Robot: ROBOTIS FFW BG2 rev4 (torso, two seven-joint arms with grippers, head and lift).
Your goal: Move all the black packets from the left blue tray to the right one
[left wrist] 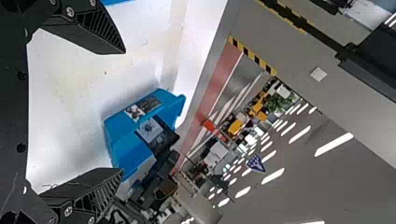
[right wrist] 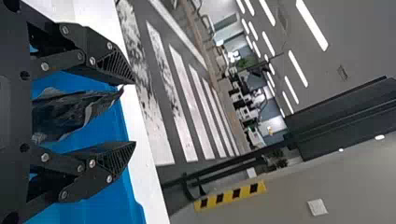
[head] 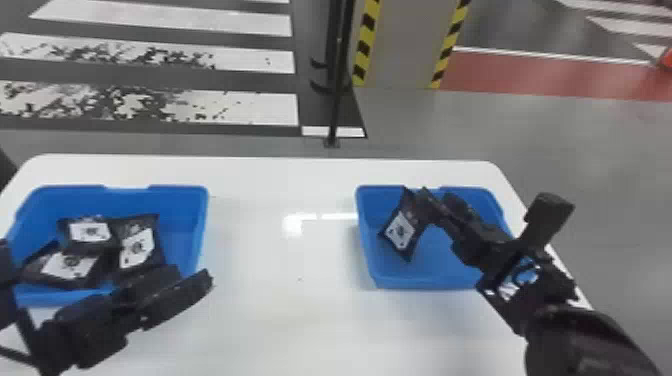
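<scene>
So you've got the white desk (head: pixel 280 320), then the left blue tray (head: pixel 199 230) and right blue tray (head: pixel 367 245) on it. Your left gripper (head: pixel 190 276) is spread wide, your right gripper (head: pixel 439 196) is about half open, a slanted black packet (head: pixel 401 231) between its fingers. Three more packets (head: pixel 137 245) sit in the left tray.

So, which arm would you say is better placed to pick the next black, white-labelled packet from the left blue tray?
Probably the left: the black left gripper is open near the left tray, while the right gripper is over the right blue tray.
</scene>
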